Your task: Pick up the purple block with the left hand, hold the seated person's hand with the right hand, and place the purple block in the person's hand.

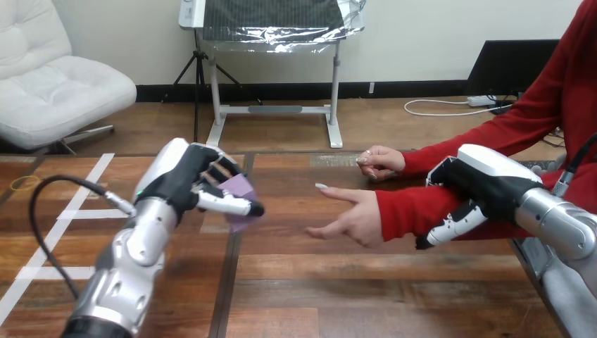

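Left hand [184,184] grips the purple block [238,190], lifted over the middle of the worktop [352,296]. Right hand [482,184] seems curled round the person's forearm [407,211]; setting the block into the person's hand [352,220], open alongside, remains.

Plain room behind a wooden table [366,282]

A white wall [436,35] runs across the back above a black baseboard [281,90], and a wood-plank floor [281,123] reaches from it to the table's far edge. A white padded armchair [56,84] stands at the left. Near the middle, a white metal stand [335,91] carries a panel wrapped in crinkled silver foil [274,17], a black tripod [199,77] just beside it. At the right sit a dark screen [510,63] and a white power strip [482,101].
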Controlling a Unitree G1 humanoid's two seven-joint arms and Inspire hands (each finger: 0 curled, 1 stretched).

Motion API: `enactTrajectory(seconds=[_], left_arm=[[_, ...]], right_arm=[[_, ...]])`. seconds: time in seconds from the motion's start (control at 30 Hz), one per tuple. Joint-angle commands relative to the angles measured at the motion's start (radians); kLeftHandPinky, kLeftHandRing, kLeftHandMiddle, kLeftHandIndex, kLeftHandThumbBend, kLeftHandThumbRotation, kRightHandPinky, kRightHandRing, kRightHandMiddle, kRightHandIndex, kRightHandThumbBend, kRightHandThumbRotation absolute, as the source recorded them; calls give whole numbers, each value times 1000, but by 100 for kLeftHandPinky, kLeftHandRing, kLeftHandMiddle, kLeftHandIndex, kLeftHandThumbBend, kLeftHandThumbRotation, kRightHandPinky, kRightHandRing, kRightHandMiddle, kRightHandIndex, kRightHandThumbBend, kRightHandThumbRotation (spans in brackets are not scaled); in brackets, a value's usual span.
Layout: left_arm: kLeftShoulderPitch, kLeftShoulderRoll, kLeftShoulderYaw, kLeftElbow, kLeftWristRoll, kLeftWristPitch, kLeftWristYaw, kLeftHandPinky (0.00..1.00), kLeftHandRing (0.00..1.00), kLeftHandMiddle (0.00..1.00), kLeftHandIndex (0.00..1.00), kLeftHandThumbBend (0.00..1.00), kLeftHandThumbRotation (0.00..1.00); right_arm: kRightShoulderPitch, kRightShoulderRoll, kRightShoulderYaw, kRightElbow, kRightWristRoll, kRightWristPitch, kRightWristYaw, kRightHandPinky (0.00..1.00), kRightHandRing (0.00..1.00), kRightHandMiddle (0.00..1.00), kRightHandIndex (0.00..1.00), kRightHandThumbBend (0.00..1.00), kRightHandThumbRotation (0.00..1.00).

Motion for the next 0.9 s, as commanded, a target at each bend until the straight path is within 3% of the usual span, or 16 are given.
enactTrajectory(seconds=[0.0,0.27,0.87], left_arm=[[-103,-12,4,-31,12,-33,31,34,40,46,45,69,0],[-124,-47,-5,-25,11,-17,29,34,40,46,45,69,0],[-167,-116,-21,14,14,-18,44,34,41,46,46,70,0]], right_arm=[[-52,46,-31,-66,34,-8,6,30,31,35,36,91,22],[-57,64,-29,-105,27,35,25,31,32,36,37,90,23],[-60,102,-26,-147,19,51,10,29,32,36,37,90,22]])
